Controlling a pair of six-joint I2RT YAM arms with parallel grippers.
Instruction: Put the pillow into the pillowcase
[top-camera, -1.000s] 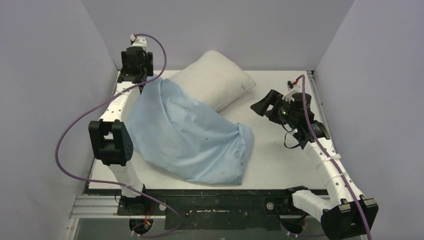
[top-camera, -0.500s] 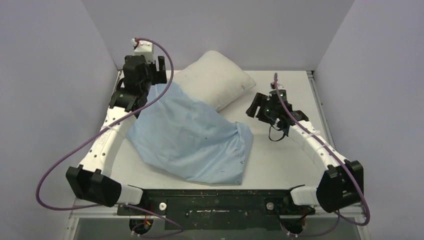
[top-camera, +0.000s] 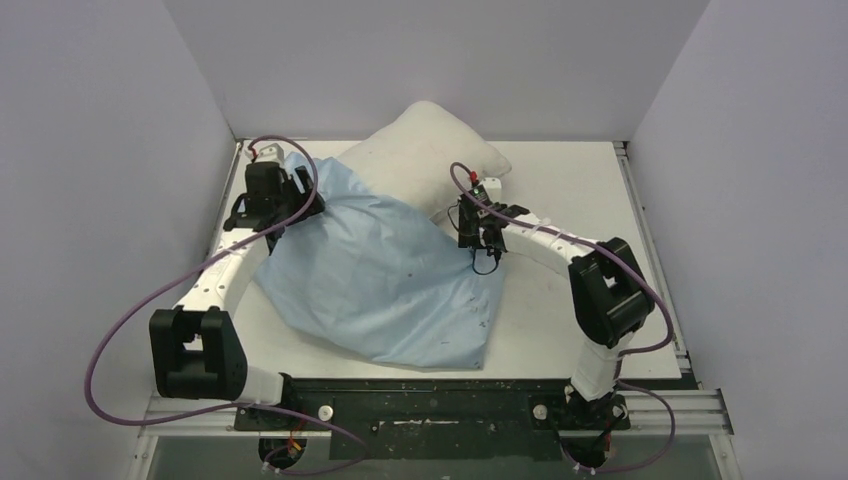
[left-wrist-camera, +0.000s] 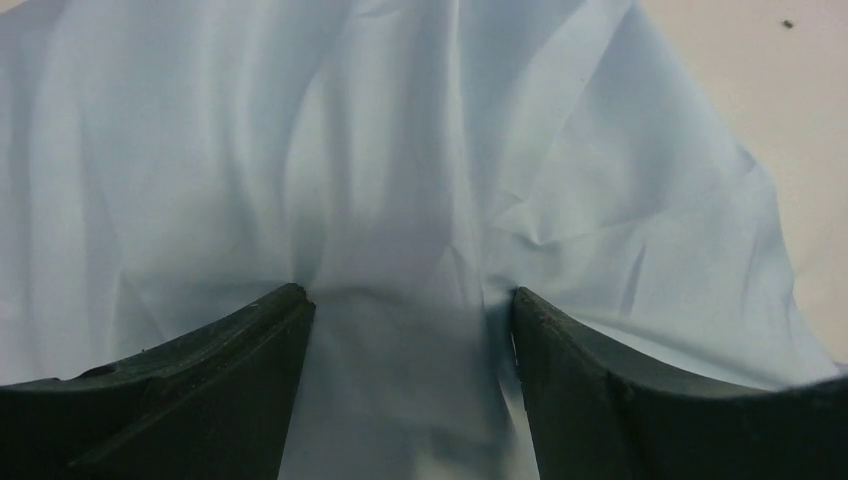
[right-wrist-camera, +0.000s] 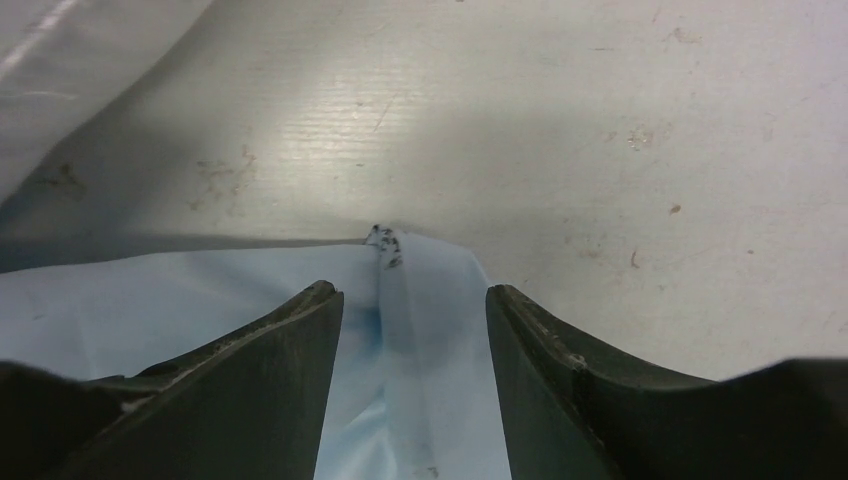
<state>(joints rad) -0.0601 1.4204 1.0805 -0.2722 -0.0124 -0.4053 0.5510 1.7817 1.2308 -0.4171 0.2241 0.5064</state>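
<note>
Both reach out over the table: the left arm (top-camera: 225, 275) stretches long and low, the right arm (top-camera: 560, 245) folds sharply at its elbow. The left gripper (left-wrist-camera: 405, 300) slants down, jaws spread wide; the right gripper (right-wrist-camera: 412, 290) likewise, its jaws apart.

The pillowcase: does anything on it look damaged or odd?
Yes: the thin light-blue fabric pillowcase has a small dark, frayed-looking tuft at its corner, by the right gripper.

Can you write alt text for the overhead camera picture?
A wrinkled light-blue pillowcase lies on a white table, covering the near end of an off-white pillow. Two robot arms reach in: the left gripper at its far-left corner, the right gripper at its right edge.
</note>
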